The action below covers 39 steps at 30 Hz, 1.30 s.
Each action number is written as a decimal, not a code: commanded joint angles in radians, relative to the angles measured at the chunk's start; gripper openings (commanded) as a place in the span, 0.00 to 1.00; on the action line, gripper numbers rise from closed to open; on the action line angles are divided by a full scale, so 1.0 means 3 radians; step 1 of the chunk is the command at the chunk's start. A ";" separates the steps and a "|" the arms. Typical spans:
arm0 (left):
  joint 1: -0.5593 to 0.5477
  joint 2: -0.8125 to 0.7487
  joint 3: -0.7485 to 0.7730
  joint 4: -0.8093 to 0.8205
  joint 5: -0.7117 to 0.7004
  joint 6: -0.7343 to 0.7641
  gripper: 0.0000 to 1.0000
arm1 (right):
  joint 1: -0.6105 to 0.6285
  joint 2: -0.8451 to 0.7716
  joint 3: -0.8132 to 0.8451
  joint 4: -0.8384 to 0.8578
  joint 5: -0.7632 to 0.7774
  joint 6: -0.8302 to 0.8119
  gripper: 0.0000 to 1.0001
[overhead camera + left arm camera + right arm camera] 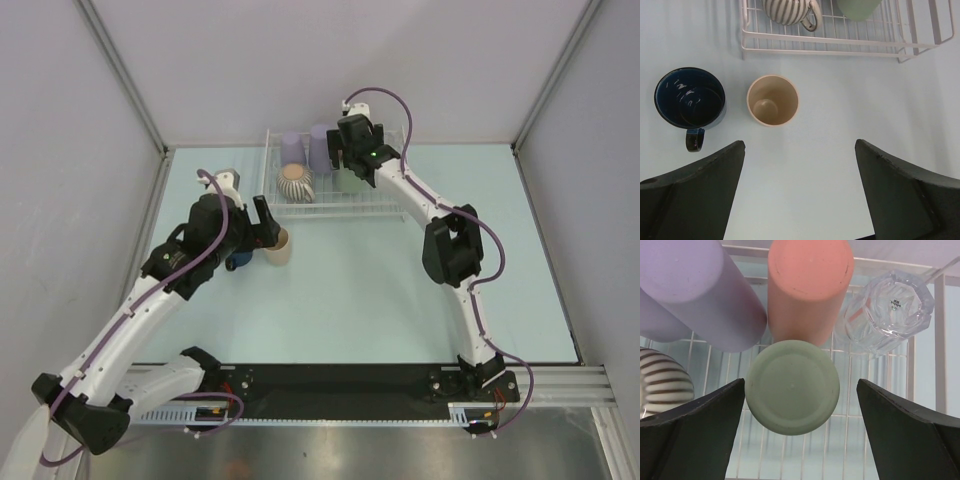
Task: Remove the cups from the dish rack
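Top external view, items as they stand.

- Dish rack (340, 192): white wire, far middle of the table (400, 290).
- In the rack, bases up: two lavender cups (700, 295) at far left; salmon pink cup (807, 287) just right of them; pale green cup (792, 386) just nearer than the pink one; clear glass (887, 310) at right.
- Ribbed beige-white cup (296, 184): near left part of the rack.
- Out of the rack, upright on the table near its left end: tan cup (772, 100); dark navy mug (690, 99) to its left, not touching.
- Left gripper (800, 145): jaws wide, empty, above the table by the tan cup.
- Right gripper (800, 383): jaws wide, empty, above the pale green cup.
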 commanded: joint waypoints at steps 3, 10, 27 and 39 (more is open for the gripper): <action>-0.0037 0.0027 0.0038 0.0075 0.0076 -0.0036 0.97 | -0.0031 0.0074 0.0222 0.0109 -0.0056 0.0017 1.00; -0.0042 0.0083 0.0053 0.0090 0.0076 -0.0036 0.97 | -0.0041 0.0094 0.0177 0.0161 -0.0128 0.0022 0.67; -0.0052 0.0047 0.0037 0.0095 0.0076 -0.0041 0.97 | 0.0025 -0.0059 0.0038 0.0130 -0.0061 -0.0024 0.00; -0.0052 0.0063 0.0027 0.0223 0.0106 -0.0210 0.95 | 0.0163 -0.0764 0.0085 -0.0095 -0.0026 -0.0055 0.00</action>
